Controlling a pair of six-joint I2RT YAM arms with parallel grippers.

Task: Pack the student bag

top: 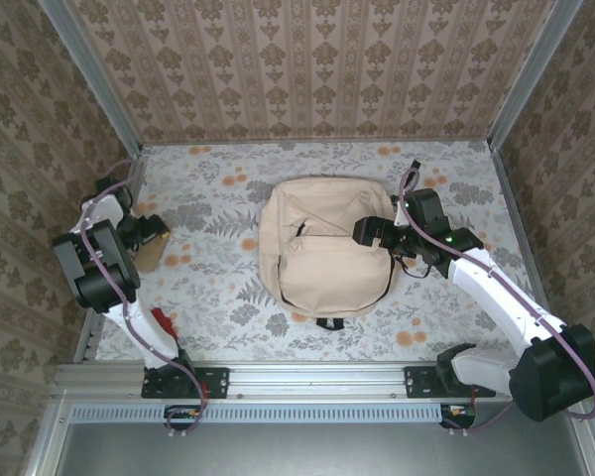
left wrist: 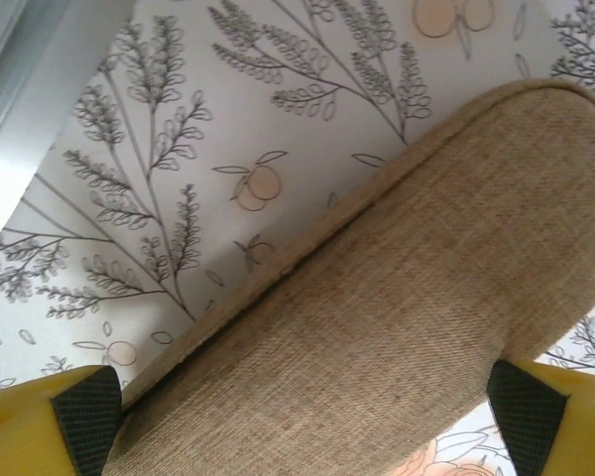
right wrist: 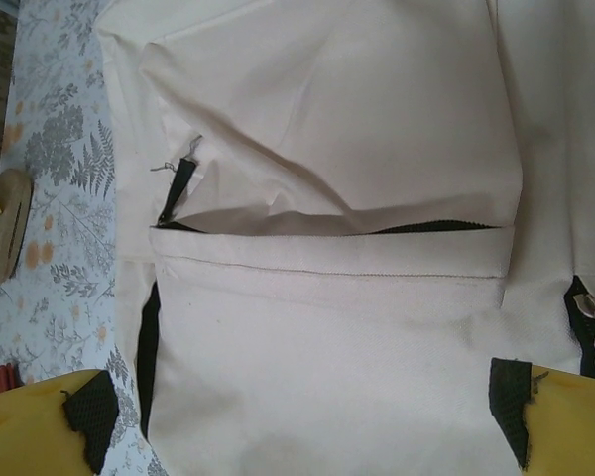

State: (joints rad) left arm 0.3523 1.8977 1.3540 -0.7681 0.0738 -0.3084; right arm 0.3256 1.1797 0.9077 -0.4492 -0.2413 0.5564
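The right gripper hangs wide open over the 3 o'clock edge of the student bag, which lies flat mid-table, front zip pocket gaping. Well off at the bag's 9 o'clock, the left gripper stands spread wide astride a tan pencil case.

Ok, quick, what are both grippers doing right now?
Left gripper: open, tan pencil case between its fingers.
Right gripper: open, empty, over the student bag.
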